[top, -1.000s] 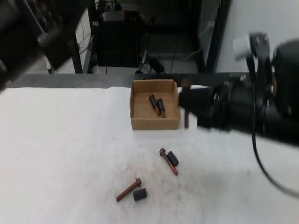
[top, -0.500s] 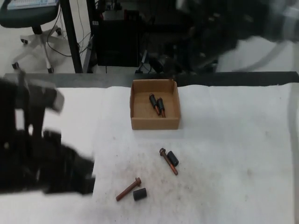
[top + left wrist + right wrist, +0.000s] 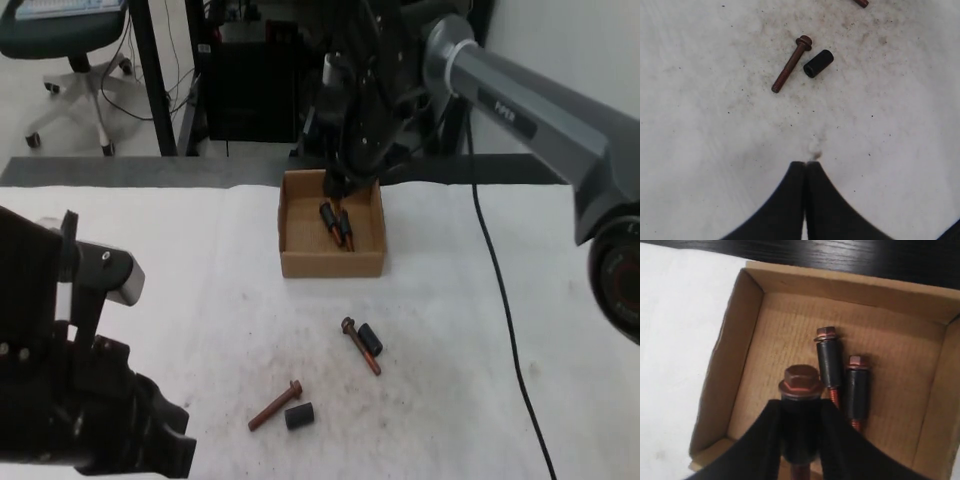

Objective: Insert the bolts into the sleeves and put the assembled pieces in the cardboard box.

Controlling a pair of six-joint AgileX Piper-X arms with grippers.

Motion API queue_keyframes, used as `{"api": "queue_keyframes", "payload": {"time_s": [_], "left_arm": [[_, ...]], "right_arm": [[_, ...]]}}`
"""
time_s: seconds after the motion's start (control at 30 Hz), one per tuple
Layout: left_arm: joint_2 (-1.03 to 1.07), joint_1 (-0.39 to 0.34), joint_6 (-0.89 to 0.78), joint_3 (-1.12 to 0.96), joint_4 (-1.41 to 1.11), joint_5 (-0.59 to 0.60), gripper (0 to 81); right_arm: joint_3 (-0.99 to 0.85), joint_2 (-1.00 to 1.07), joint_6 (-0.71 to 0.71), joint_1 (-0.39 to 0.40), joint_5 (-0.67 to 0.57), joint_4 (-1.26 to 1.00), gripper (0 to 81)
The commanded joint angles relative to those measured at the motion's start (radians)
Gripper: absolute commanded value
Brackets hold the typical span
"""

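The cardboard box [image 3: 300, 262] [image 3: 725, 380] stands at the bench's far middle with two assembled pieces [image 3: 336, 224] [image 3: 840, 382] lying in it. My right gripper [image 3: 335, 185] [image 3: 800, 432] hangs over the box, shut on a third assembled piece [image 3: 800, 390], a copper bolt in a black sleeve. On the white cloth lie a loose bolt [image 3: 275, 405] [image 3: 790, 62] beside a black sleeve [image 3: 298, 416] [image 3: 818, 63], and another bolt [image 3: 361, 346] beside a sleeve [image 3: 371, 340]. My left gripper [image 3: 805, 165] is shut and empty above the cloth, short of the nearer pair.
The left arm's black body [image 3: 70, 400] fills the near left corner. The right arm [image 3: 520, 110] stretches from the right edge over the bench's far side, with a black cable [image 3: 500, 300] trailing across the cloth. Racks and a chair stand behind the bench.
The right arm swung from the box's right side up and around to above the box with its piece. The left arm dropped from the far left to the near left corner.
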Motion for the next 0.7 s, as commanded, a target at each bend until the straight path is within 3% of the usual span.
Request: {"api": "queue_keyframes", "payload": {"time_s": [0.0,0.13,0.3,0.37,0.43,0.53,0.67], "left_arm": [[-0.001,0.002,0.002,-0.001,-0.001,-0.009,0.3],[-0.001,0.002,0.002,-0.001,-0.005,-0.009,0.3],[-0.001,0.002,0.002,-0.001,-0.021,-0.009,0.3],[-0.001,0.002,0.002,-0.001,-0.021,-0.009,0.3],[-0.001,0.002,0.002,-0.001,-0.021,-0.009,0.3],[-0.001,0.002,0.002,-0.001,-0.021,-0.009,0.3],[-0.001,0.002,0.002,-0.001,-0.02,0.011,0.3]], "right_arm": [[-0.038,0.011,0.001,-0.014,0.003,0.002,0.8],[-0.034,0.013,-0.004,-0.017,-0.1,0.003,4.1],[-0.035,0.013,-0.007,-0.017,-0.117,-0.036,35.3],[-0.035,0.013,-0.007,-0.02,-0.116,-0.044,40.4],[-0.035,0.013,-0.007,-0.022,-0.116,-0.046,37.9],[-0.037,0.01,-0.007,-0.026,-0.116,-0.04,27.9],[-0.037,-0.024,-0.01,-0.034,-0.116,0.023,1.1]]}}
